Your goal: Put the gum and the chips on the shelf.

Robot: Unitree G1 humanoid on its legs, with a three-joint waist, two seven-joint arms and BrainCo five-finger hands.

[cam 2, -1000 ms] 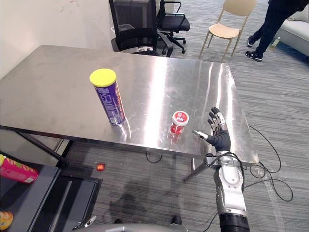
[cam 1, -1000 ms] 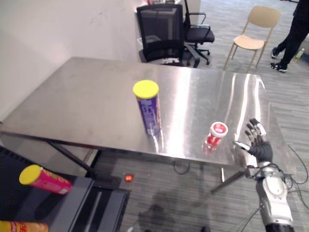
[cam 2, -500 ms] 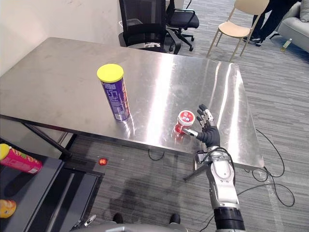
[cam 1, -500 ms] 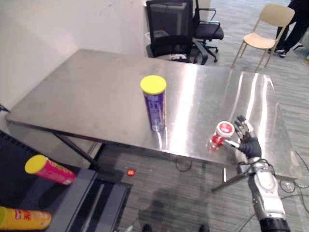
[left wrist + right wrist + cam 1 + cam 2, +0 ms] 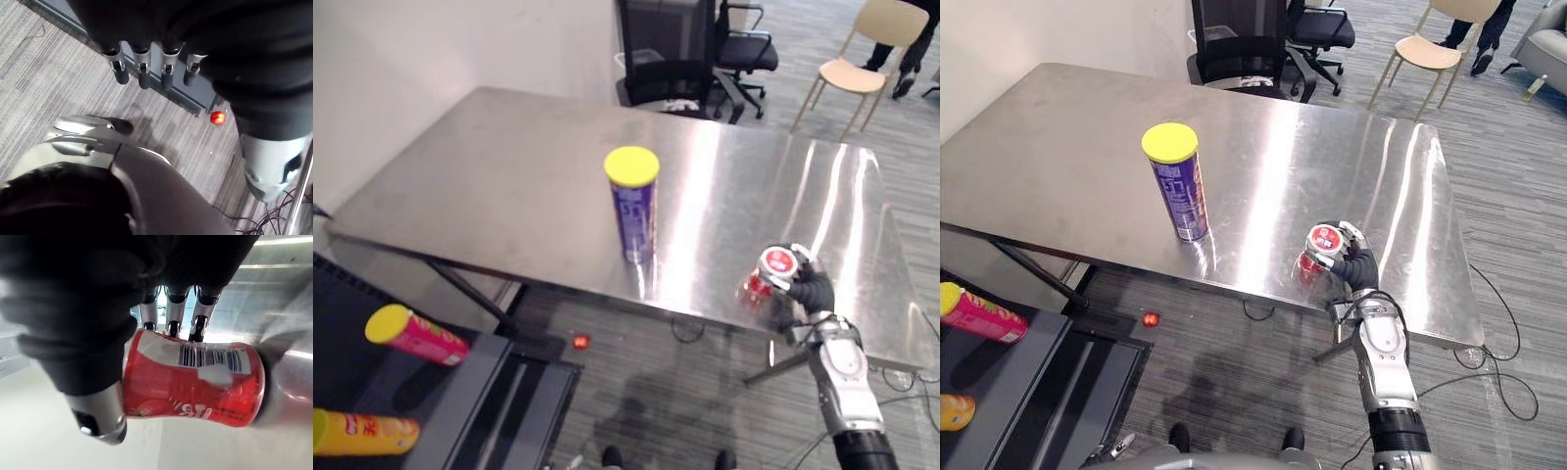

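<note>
A small red gum tub (image 5: pixel 1322 240) with a white lid stands near the front edge of the steel table (image 5: pixel 1067 127), right of centre. My right hand (image 5: pixel 1361 269) is shut on it: in the right wrist view the fingers (image 5: pixel 171 308) curl behind the gum tub (image 5: pixel 195 382) and the thumb lies across its front. A purple chips can (image 5: pixel 1178 186) with a yellow lid stands upright mid-table, well to the left of the hand. My left hand (image 5: pixel 146 68) hangs over the floor with straight fingers, holding nothing.
A dark shelf (image 5: pixel 489 382) stands at the lower left with a pink can (image 5: pixel 416 336) and an orange can (image 5: pixel 362 433) standing on it. A black office chair (image 5: pixel 1239 44) and a beige chair (image 5: pixel 1430 49) stand beyond the table. A small red ball (image 5: pixel 1151 319) lies on the floor.
My right hand has moved left to the gum tub and its fingers have curled round it. The camera has shifted; the chips can has stayed in place.
</note>
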